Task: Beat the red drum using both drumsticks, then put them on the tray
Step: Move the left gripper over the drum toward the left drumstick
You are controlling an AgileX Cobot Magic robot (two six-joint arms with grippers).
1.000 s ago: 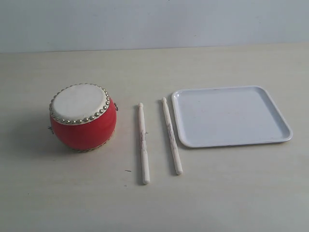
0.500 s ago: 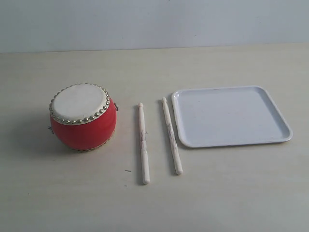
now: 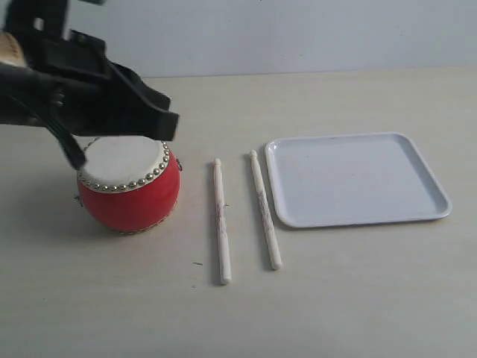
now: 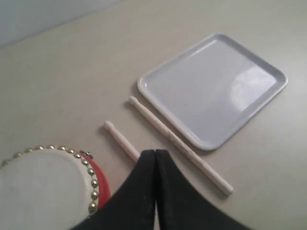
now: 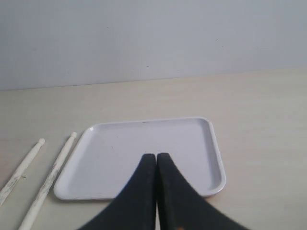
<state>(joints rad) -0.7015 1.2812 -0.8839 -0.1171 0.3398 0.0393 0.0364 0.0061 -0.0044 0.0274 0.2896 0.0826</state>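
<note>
Two drumsticks (image 3: 220,221) are laid side by side on the table (image 3: 335,306) at the centre of the exterior frame, their rounded tips pointed toward the back wall. Neither is held. A narrow strip of bare table is left between them. The right-hand stick (image 3: 264,210) lies just beside the left rim of the tray (image 3: 358,179), which fills the right-centre of the frame, its long edges nearly level. The red drum (image 3: 128,195) stands upright at left centre, skin upward, with an open gap of table between it and the left-hand stick. A broad band of bare table is seen across the lower part of the frame and behind the tray.

At the upper left the left gripper (image 3: 173,125) is carried on a black arm above the drum's rear edge, so that the back of the skin is covered. In the left wrist view its fingers (image 4: 144,182) are pressed together with nothing between them. The right gripper (image 5: 156,155) is shown by the right wrist view, jaws likewise pressed together and nothing held, with the tray in front of it.
</note>
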